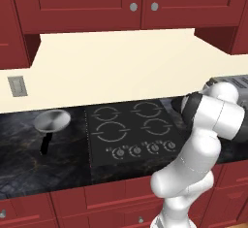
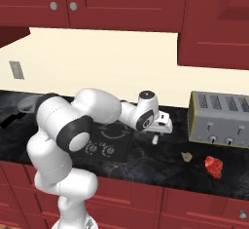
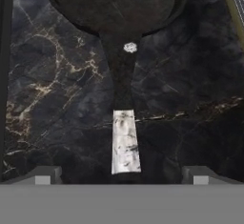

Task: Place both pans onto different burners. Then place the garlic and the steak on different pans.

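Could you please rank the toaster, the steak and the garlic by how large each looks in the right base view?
1. The toaster, by far the largest.
2. The steak, a small red piece.
3. The garlic, slightly smaller than the steak.

All three sit at a similar depth on the counter, so the order seems reliable.

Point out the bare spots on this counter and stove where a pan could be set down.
All four burners are bare. Dark counter lies open between the silver pan and the cooktop. It gets crowded right of the cooktop: black pan, garlic, steak, toaster.
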